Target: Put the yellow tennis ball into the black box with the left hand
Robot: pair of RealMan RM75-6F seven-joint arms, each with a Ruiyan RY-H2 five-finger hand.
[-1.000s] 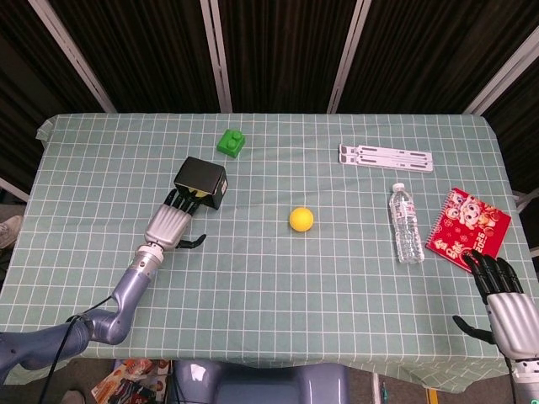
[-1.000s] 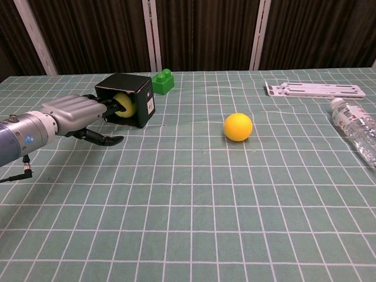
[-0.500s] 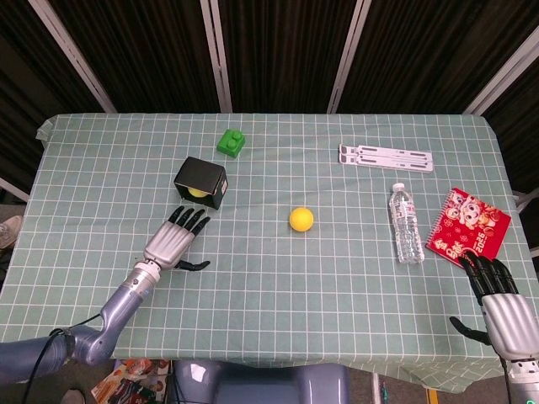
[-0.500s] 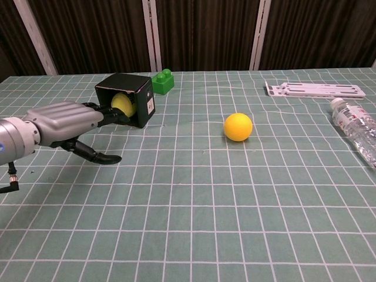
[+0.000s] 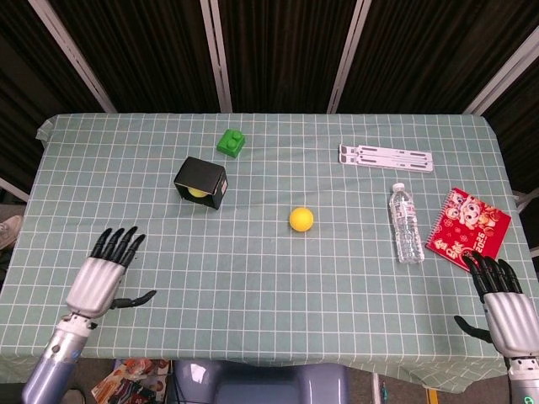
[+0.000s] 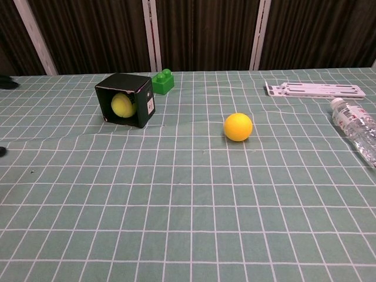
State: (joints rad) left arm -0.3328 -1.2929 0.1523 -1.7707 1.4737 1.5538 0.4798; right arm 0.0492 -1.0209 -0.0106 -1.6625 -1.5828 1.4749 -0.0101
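Observation:
The yellow tennis ball (image 6: 121, 104) lies inside the black box (image 6: 138, 88), which rests on its side with its opening toward me; from the head view the black box (image 5: 200, 177) shows a sliver of the tennis ball (image 5: 195, 193) at its near edge. My left hand (image 5: 103, 273) is far back at the near left of the table, fingers spread, holding nothing. My right hand (image 5: 507, 305) rests at the near right edge, fingers apart and empty. The chest view shows neither hand clearly.
An orange-yellow ball (image 5: 301, 219) lies mid-table. A green brick (image 5: 231, 141) sits behind the box. A white stand (image 5: 386, 156), a lying water bottle (image 5: 407, 223) and a red notebook (image 5: 469, 224) occupy the right side.
My left hand has pulled away from the box opening toward the near left edge, leaving the tennis ball inside. The right hand barely shifted.

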